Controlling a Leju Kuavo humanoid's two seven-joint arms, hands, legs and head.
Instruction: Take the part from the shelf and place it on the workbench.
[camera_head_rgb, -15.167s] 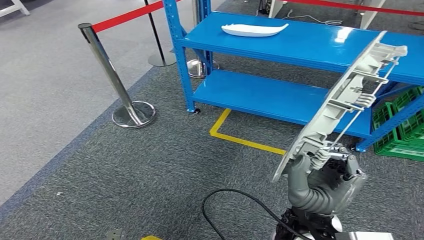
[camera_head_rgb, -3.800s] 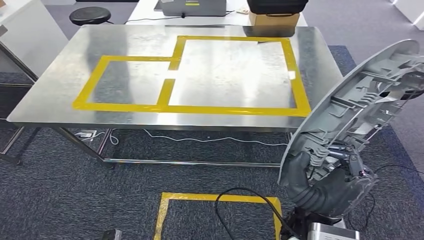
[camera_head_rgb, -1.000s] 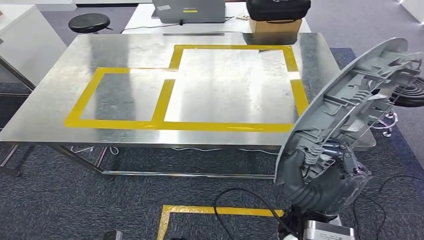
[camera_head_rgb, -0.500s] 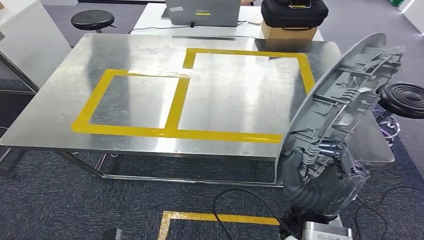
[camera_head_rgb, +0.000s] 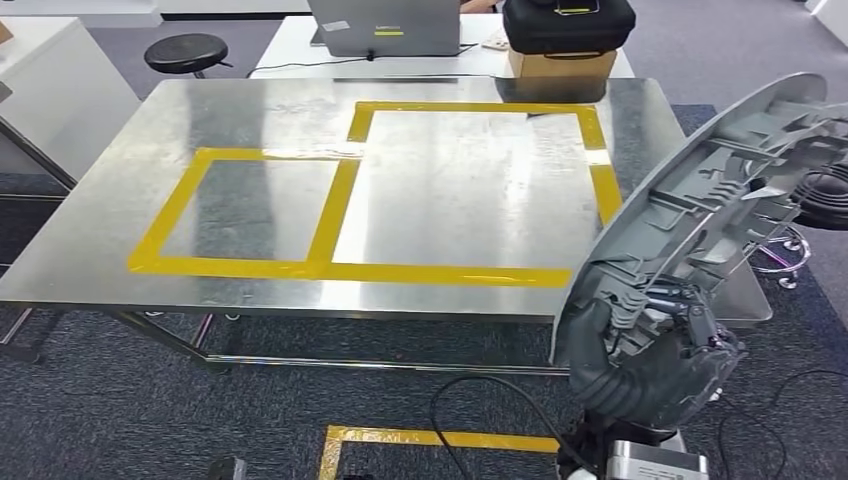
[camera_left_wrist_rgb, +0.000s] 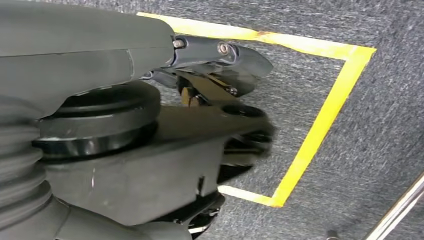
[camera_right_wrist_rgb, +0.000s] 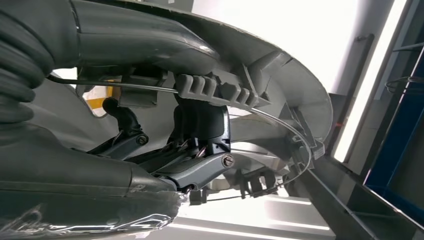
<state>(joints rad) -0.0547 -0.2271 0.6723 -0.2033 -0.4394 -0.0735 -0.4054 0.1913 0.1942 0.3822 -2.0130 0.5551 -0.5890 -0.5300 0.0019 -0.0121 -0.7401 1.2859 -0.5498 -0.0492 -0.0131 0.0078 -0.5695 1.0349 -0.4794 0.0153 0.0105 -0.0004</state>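
Grey ribbed part (camera_head_rgb: 700, 210) stands tilted at right of frame, its lower end gripped by right hand (camera_head_rgb: 650, 350), fingers closed around it. Steel workbench (camera_head_rgb: 250, 100) lies beyond. Left hand (camera_left_wrist_rgb: 215, 85): open and empty.

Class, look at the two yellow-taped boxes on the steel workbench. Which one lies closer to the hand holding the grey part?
The larger taped box, on the right side of the workbench. The grey part in the right hand overlaps its right edge; the smaller box lies further left.

Grey ribbed part (camera_head_rgb: 700, 210) in my dark grey right hand (camera_head_rgb: 650, 355). Workbench (camera_head_rgb: 120, 230) bare shiny steel, yellow tape rectangles (camera_head_rgb: 340, 205). Carpet (camera_head_rgb: 100, 410) dark speckled grey, yellow floor tape (camera_head_rgb: 440, 438).
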